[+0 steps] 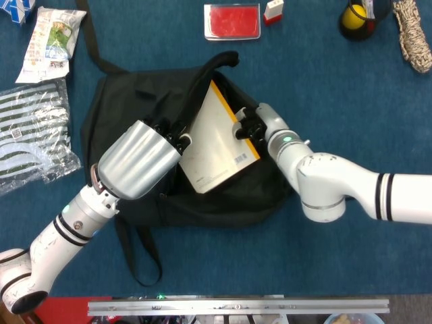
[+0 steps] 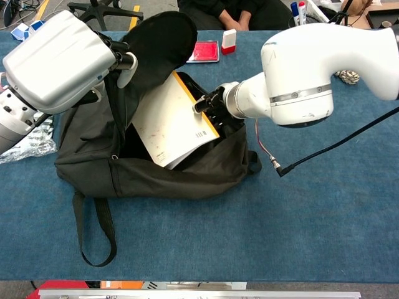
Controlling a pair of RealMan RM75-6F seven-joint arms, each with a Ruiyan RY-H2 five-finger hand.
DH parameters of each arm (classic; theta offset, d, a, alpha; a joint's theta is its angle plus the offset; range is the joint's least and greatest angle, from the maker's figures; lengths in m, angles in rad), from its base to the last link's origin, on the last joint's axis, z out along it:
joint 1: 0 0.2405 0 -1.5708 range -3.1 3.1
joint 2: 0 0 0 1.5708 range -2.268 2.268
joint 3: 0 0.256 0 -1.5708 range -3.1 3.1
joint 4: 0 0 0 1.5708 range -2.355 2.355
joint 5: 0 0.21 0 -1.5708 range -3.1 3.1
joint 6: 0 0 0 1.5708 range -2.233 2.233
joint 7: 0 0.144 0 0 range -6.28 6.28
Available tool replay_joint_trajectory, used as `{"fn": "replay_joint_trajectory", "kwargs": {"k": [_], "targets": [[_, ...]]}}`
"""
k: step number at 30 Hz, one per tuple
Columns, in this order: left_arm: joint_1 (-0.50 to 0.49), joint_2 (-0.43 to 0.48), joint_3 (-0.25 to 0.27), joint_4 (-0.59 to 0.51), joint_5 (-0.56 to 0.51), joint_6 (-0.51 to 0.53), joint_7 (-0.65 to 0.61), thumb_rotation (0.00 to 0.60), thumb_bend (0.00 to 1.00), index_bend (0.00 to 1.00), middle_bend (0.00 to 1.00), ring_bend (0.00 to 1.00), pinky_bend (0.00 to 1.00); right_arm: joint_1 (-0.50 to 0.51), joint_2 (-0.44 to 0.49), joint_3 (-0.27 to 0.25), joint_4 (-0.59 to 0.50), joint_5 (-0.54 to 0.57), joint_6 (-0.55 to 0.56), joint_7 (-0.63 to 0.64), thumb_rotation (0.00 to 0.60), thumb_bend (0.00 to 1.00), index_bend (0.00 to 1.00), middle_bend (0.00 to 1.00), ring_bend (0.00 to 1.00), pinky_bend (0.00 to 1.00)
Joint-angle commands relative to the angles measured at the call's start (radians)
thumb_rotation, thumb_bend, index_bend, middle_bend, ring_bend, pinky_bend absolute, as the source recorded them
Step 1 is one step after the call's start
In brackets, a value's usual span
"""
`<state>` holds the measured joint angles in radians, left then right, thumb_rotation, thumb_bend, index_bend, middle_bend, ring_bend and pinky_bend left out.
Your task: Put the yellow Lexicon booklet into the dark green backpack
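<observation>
The dark green backpack lay on the blue worktop, its mouth pulled open and its top flap raised. The left hand sat at the upper left side of the backpack's opening, fingers closed on the black fabric of the flap and holding it up. The yellow Lexicon booklet stood tilted inside the mouth of the backpack, its lower part sunk in the opening, its pale cover facing up and its yellow spine along the upper right edge. The right hand gripped the booklet at that yellow edge, over the right side of the backpack's opening, with its white forearm stretching away to the right of the backpack.

Beyond the backpack, at the far edge of the worktop, lay a flat red case with a small white and red block just beside it. Further right of the backpack stood a dark cup holding a yellow ball, and beside that a coil of rope. Left of the backpack lay a striped packet and, beyond it, a printed bag. A loose strap trailed from the backpack's near left corner.
</observation>
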<state>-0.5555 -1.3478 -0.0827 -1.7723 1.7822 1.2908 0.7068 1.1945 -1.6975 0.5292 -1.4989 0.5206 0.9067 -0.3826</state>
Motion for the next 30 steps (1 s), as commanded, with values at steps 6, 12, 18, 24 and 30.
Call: {"fn": "replay_joint_trajectory", "kwargs": {"k": [6,12,18,24,30], "targets": [[0.004,0.004,-0.002,-0.009,0.004,-0.001,0.006,0.6,0.48,0.65,0.67,0.67,0.89,0.005,-0.045,0.04,0.021,-0.02,0.015,-0.025,0.6,0.54,0.76,0.63,0.54,0.64],[0.011,0.007,-0.002,-0.015,0.002,-0.002,0.01,0.6,0.48,0.65,0.66,0.67,0.89,-0.022,-0.044,0.056,0.01,-0.026,-0.049,-0.057,0.6,0.51,0.64,0.49,0.42,0.52],[0.014,0.012,-0.005,-0.018,-0.01,-0.011,0.014,0.6,0.48,0.64,0.66,0.67,0.88,-0.063,0.013,0.052,-0.028,-0.024,-0.17,-0.091,0.6,0.51,0.2,0.24,0.2,0.28],[0.014,0.012,-0.009,-0.021,-0.019,-0.021,0.02,0.6,0.48,0.63,0.66,0.67,0.88,-0.08,0.086,0.02,-0.083,-0.037,-0.238,-0.099,0.6,0.51,0.0,0.1,0.06,0.17],[0.014,0.011,-0.013,-0.019,-0.036,-0.031,0.018,0.6,0.48,0.63,0.65,0.67,0.88,-0.104,0.184,-0.005,-0.17,-0.071,-0.289,-0.064,0.6,0.51,0.0,0.08,0.03,0.15]]}}
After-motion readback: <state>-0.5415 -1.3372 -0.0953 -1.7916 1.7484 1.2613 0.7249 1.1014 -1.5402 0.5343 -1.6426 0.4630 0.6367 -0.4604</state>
